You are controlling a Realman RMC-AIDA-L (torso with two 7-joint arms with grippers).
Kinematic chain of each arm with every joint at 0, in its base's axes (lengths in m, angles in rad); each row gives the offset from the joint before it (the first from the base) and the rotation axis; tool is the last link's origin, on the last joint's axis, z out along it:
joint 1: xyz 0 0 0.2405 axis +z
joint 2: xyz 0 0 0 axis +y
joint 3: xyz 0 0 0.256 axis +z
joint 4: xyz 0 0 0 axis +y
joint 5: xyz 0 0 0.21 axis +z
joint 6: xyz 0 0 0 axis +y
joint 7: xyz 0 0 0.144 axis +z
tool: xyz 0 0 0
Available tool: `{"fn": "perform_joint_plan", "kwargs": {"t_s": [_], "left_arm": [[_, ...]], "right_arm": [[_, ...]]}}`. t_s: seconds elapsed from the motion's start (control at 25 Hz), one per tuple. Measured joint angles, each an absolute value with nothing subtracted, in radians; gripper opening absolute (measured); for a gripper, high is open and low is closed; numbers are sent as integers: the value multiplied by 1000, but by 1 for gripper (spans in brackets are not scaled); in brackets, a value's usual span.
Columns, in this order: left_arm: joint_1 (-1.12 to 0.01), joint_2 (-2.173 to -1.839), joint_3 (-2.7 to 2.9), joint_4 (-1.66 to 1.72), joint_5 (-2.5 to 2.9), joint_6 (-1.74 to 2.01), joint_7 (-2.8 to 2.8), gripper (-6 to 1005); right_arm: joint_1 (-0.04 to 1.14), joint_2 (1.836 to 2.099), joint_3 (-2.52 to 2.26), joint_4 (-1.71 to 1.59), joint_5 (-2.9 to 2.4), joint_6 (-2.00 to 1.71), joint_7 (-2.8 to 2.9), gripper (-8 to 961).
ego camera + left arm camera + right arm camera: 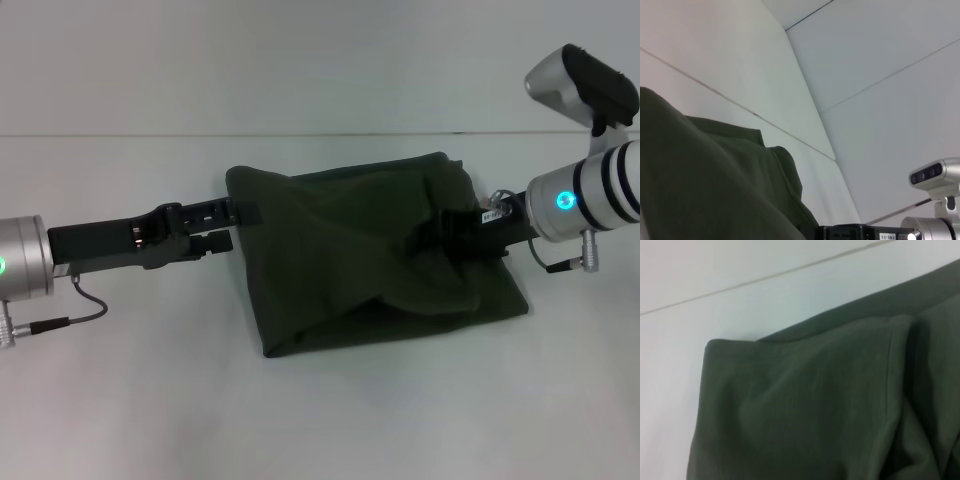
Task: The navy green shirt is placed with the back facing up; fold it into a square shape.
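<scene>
The navy green shirt lies in the middle of the white table as a rumpled, roughly rectangular bundle of folded layers. My left gripper is at the bundle's left edge, open, with one finger reaching over the cloth and the other beside it. My right gripper sits over the right half of the shirt, part open at a bunch of fabric, and creases run toward it. The left wrist view shows the shirt as a close mound. In the right wrist view a flat folded corner of the shirt fills most of the picture.
Bare white tabletop surrounds the shirt on all sides, with a seam line along the back. The right arm's wrist camera shows beyond the cloth in the left wrist view.
</scene>
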State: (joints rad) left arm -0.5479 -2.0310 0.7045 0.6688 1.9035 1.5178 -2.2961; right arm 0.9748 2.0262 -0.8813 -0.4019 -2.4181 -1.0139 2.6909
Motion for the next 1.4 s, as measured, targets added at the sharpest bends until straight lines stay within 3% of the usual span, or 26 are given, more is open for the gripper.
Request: {"fn": "perform_joint_plan", "kwargs": {"t_s": [0.12,0.56,1.0,1.08,1.32,1.4], "left_arm": [[-549,-2031,698,669,1903,1517,-2296,948],[-549,-2035,685,659,1902,1514,-2297,948],[-549,-2036,684,655,1893,1522,-2298,948],[-549,-2037,684,655,1892,1523,-2299,948],[-548,-2037,684,655,1889,1523,-2299,948],[-548,-2037,684,655,1885,1522,-2299,948]], "right_arm": [[969,2025,-878,-415,-2416,-1019,2690,508],[960,2024,-882,-417,-2422,-1015,2696,55],[943,2025,-877,-422,-2417,-1015,2686,27],[943,2028,-877,-422,-2417,-1008,2686,241],[944,2043,-885,-415,-2421,-994,2686,447],[945,2045,-886,-414,-2423,-991,2686,454]]}}
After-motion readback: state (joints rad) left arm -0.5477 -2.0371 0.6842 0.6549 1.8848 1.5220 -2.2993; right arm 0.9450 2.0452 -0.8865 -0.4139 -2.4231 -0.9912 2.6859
